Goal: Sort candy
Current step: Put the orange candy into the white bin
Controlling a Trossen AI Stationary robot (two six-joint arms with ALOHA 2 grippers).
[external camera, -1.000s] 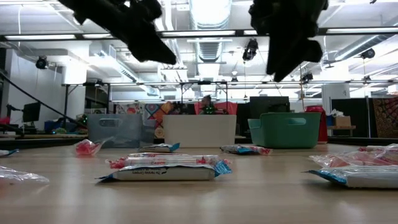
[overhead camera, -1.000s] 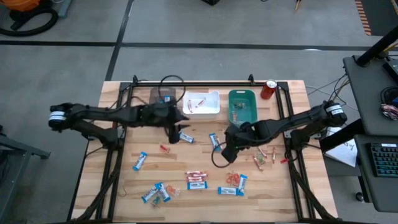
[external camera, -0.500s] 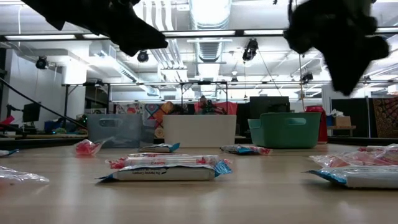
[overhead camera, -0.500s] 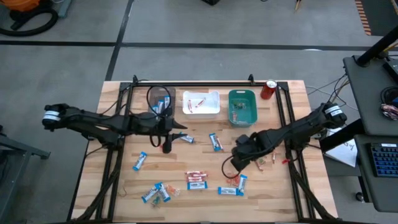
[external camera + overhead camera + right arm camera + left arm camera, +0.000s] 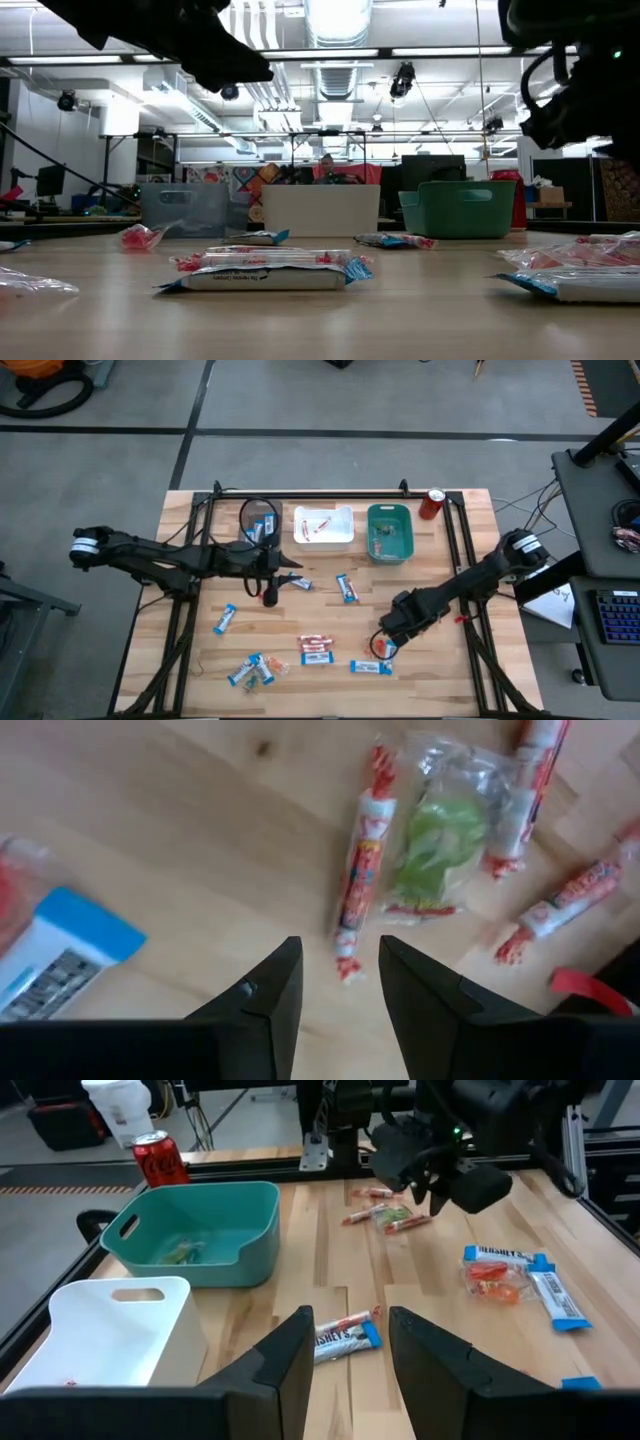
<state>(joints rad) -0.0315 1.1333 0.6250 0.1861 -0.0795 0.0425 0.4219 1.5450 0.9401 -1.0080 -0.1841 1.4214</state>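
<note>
Wrapped candy lies scattered over the wooden table: blue-and-white bars (image 5: 224,619) (image 5: 345,588), red-and-white bars (image 5: 316,643), and small twisted pieces. My left gripper (image 5: 350,1320) hangs open above a blue-and-white bar (image 5: 345,1335), left of the table's middle (image 5: 290,568). My right gripper (image 5: 340,945) is open and points down over the near right part of the table (image 5: 385,640). Just ahead of its fingers lie a red-and-white twisted roll (image 5: 362,880) and a green sweet in clear wrap (image 5: 440,840). Neither gripper touches anything.
Along the far edge stand a grey bin (image 5: 258,520), a white bin (image 5: 323,525), a teal bin (image 5: 390,532) and a red soda can (image 5: 432,503). A blue-and-white bar (image 5: 60,950) lies beside my right gripper. Black frame rails run along the table's sides.
My right gripper has travelled from the table's middle toward the near edge and a little to the right, coming over the small pieces there. My left gripper moved a little toward the near edge, uncovering the grey bin, then kept still. No candy has moved.
</note>
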